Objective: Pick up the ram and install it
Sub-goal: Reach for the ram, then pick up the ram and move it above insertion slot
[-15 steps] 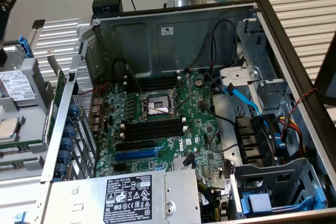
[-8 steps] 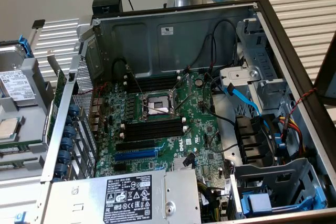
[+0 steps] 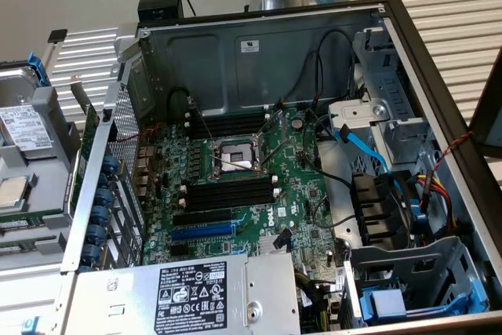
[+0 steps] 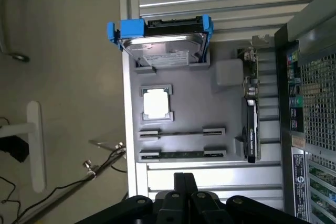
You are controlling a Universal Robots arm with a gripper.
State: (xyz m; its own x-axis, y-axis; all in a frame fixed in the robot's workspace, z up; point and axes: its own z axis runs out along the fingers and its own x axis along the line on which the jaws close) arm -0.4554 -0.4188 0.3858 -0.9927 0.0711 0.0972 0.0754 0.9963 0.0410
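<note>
Wrist view: ram [image 4: 181,155] in gray tray [image 4: 191,106], near closed tool [image 4: 184,179], apart.

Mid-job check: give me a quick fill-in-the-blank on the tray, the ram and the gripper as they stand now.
1. The hard drive on the gray tray sits in a ____ bracket.
2. The ram lies in the ____, not yet installed.
3. The gripper is ____ and holds nothing.
4. The black memory slots are ____.

Missing words: blue; tray; shut; empty.
</note>
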